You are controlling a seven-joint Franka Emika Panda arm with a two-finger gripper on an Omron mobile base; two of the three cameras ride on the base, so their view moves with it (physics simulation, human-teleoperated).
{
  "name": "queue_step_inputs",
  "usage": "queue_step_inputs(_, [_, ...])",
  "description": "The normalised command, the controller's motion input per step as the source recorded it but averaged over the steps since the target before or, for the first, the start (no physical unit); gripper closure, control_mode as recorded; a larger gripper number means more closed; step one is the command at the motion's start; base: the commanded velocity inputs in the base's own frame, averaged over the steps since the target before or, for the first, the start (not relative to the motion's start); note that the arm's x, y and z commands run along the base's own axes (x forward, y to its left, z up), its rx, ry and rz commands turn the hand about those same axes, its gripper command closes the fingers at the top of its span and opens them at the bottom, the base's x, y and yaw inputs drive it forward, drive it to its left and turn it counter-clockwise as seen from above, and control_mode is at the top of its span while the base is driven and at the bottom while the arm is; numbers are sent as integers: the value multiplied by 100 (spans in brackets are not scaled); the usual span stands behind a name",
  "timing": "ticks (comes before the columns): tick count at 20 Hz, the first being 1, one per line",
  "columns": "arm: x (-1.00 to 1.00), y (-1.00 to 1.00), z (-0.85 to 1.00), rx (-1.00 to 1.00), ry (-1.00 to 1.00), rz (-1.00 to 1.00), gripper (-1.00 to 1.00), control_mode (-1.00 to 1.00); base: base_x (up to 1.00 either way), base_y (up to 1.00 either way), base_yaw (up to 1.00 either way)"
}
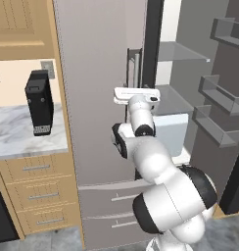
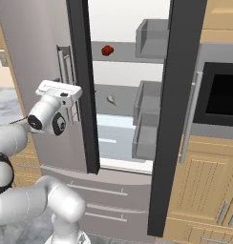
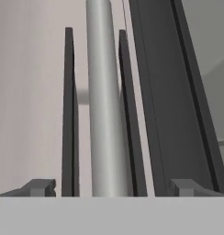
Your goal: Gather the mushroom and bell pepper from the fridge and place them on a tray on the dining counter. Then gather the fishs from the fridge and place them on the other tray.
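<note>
The gripper (image 3: 112, 187) stands spread wide, its two fingertips (image 3: 40, 187) on either side of the fridge (image 1: 99, 88) handle (image 3: 102, 101) without touching it; the bar runs upright between them, close ahead. From the right base view, the right-hand door is swung open, and inside, beyond and right of the gripper (image 2: 58, 88), the bell pepper (image 2: 107, 50) sits on an upper shelf, a small pale lump (image 2: 111, 99) one shelf lower. The left base view adds a black appliance (image 1: 39, 103) on the bench (image 1: 18, 132), left of the gripper.
</note>
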Motion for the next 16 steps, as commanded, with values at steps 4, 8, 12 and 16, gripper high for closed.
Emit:
queue_step_inputs(4, [0, 1, 0, 0, 0, 0, 100, -100, 0, 0, 0])
queue_step_inputs(8, [-8, 0, 0, 0, 0, 0, 100, -100, 0, 0, 0])
queue_step_inputs(12, [-43, 10, 0, 0, 10, -1, 100, -100, 0, 0, 0])
queue_step_inputs(16, [-58, 29, 0, -1, 14, -6, 100, -100, 0, 0, 0])
